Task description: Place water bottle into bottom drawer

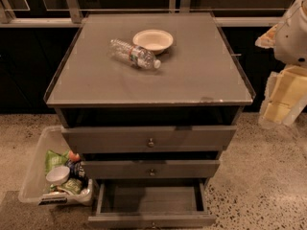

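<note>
The water bottle (134,54) lies on its side on the grey cabinet top (192,75), towards the back left, its white cap pointing right and its label band round the middle. It rests just in front of a white bowl (153,40). The bottom drawer (151,219) is pulled out at the foot of the cabinet, and its shallow tray shows nothing inside. My gripper (283,97) hangs at the right edge of the view, off the cabinet's right side and far from the bottle, holding nothing.
The top drawer (149,138) and middle drawer (151,168) stand slightly out, above the bottom one. A clear plastic bin of snacks (53,171) sits on the speckled floor left of the cabinet. A dark wall with rails runs behind.
</note>
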`<act>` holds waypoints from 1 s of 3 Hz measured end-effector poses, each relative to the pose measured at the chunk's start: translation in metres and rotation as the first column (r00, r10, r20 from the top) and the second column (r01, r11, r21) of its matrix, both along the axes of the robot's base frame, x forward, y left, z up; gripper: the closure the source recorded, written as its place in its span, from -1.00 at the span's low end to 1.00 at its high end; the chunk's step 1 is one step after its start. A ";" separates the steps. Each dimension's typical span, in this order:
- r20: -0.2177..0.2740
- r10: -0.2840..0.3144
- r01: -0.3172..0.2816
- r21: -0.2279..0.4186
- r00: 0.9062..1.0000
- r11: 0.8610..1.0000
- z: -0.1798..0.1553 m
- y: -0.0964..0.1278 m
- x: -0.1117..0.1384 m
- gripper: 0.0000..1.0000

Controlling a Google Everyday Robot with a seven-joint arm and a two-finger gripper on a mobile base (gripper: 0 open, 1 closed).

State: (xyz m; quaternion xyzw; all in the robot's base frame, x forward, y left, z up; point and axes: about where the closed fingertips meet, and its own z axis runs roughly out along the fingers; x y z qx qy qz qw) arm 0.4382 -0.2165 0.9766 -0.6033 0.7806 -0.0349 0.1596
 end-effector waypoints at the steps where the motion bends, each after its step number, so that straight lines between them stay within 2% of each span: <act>1: -0.001 0.002 -0.002 0.005 1.000 1.000 -0.002 0.002 0.003 -1.00; 2: -0.045 0.016 -0.014 0.048 0.999 0.999 -0.030 0.016 0.037 -1.00; 3: -0.126 0.036 -0.021 0.118 0.991 0.993 -0.090 0.046 0.105 -1.00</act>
